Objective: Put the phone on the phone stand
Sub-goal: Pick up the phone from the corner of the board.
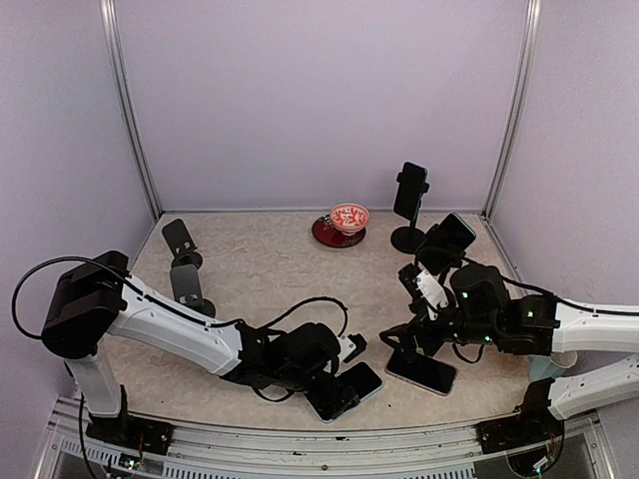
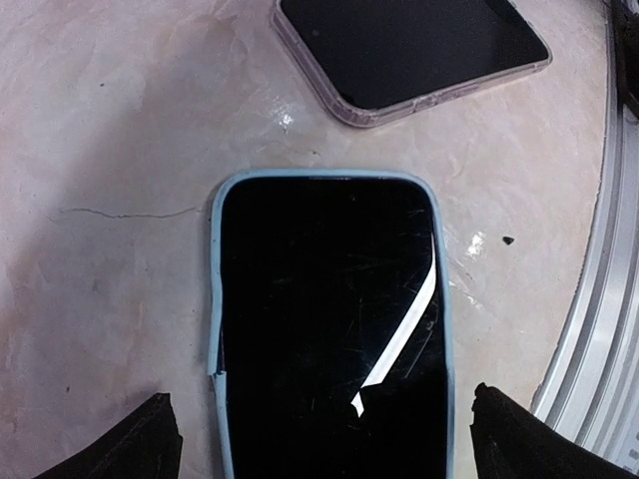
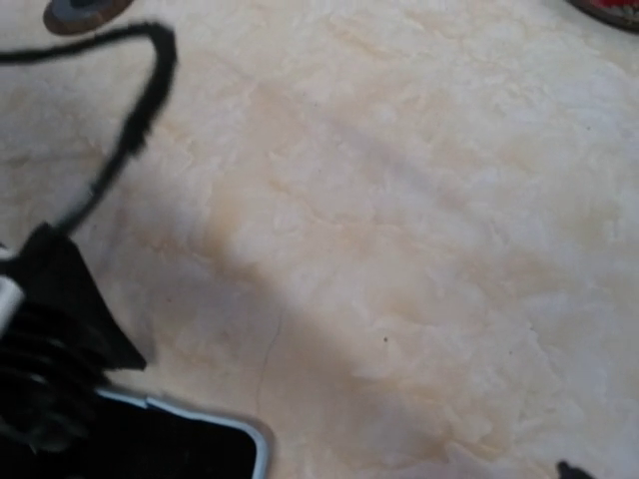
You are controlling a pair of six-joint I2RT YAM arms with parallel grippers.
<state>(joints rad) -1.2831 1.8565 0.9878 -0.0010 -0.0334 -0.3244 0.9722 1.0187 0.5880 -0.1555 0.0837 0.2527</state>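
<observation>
A phone in a light blue case (image 2: 329, 329) lies screen up on the table, near the front edge (image 1: 344, 389). My left gripper (image 2: 329, 444) is open just above it, one black finger (image 2: 150, 439) on each long side, not touching the case. A second phone in a clear pinkish case (image 1: 421, 371) lies flat to the right. My right gripper (image 1: 404, 337) is open just behind it, over bare table. Two empty black phone stands (image 1: 180, 239) (image 1: 187, 284) are at the left. In the right wrist view a corner of the blue-cased phone (image 3: 200, 449) shows.
A red patterned bowl on a dark red saucer (image 1: 347, 218) sits at the back centre. Two more stands at the back right each carry a phone (image 1: 409, 190) (image 1: 454, 235). The left arm's black cable (image 1: 319, 304) loops over the table. The metal front rail (image 2: 599, 329) runs close by.
</observation>
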